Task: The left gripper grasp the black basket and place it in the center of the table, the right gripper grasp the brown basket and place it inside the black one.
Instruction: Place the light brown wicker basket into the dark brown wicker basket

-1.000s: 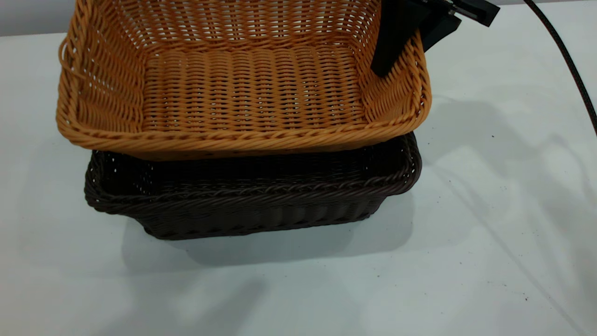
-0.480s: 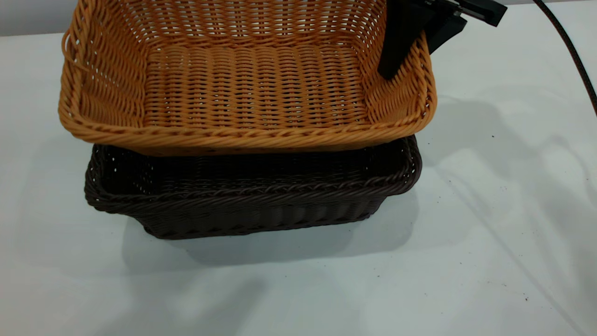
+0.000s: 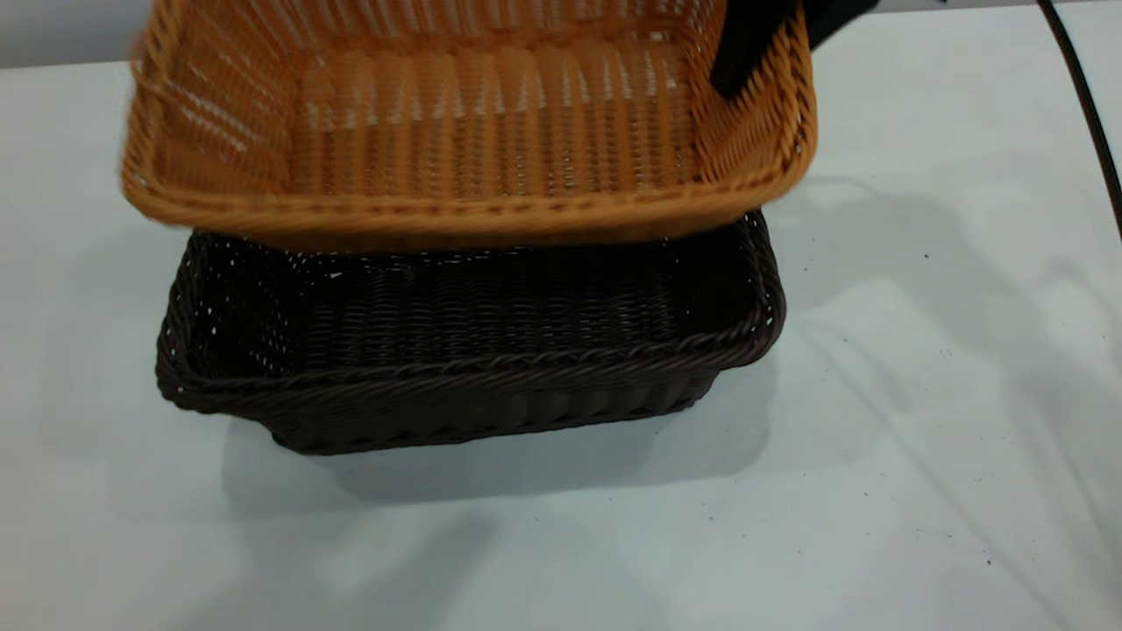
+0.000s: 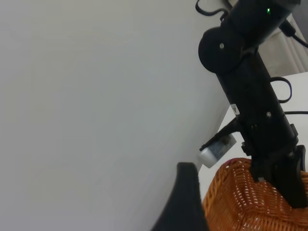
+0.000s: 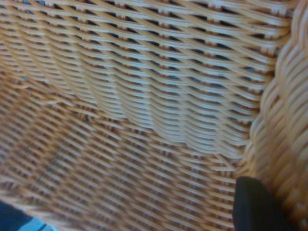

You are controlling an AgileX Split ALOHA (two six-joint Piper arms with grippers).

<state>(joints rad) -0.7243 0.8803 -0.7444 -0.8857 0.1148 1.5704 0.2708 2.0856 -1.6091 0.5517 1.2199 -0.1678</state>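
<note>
**Brown basket hanging above black basket at mid-surface**

The brown basket point(image 3: 473, 131) is hanging in the air, tilted so that its open inside is facing the exterior camera, with its near long rim sitting just above the far rim of the black basket point(image 3: 465, 350). It is overlapping the far part of the black basket in that view, and whether the two are touching cannot be told. The brown basket is showing motion blur. The black basket is standing flat and upright on the white surface point(image 3: 920, 394), its woven floor lying open to view and holding nothing.

The right tool point(image 3: 771, 39) is clamping the brown basket's short wall at the right end, one black finger point(image 3: 745, 53) lying against the inside of the wall and the other part of the tool showing outside the rim. In the right wrist view the orange-tan weave is filling nearly the whole picture, with a dark fingertip point(image 5: 257, 204) pressing beside the braided rim.

The left tool point(image 4: 185, 202) is being held well away from both baskets, only one dark finger showing in its own wrist view, so whether it is wide or narrow cannot be told. That view is also showing the right arm point(image 4: 255, 101), with a small green light, reaching down to the brown basket's rim.

A black cable point(image 3: 1087, 105) is running along the right edge of the exterior view. Small dark specks are dotting the surface.
</note>
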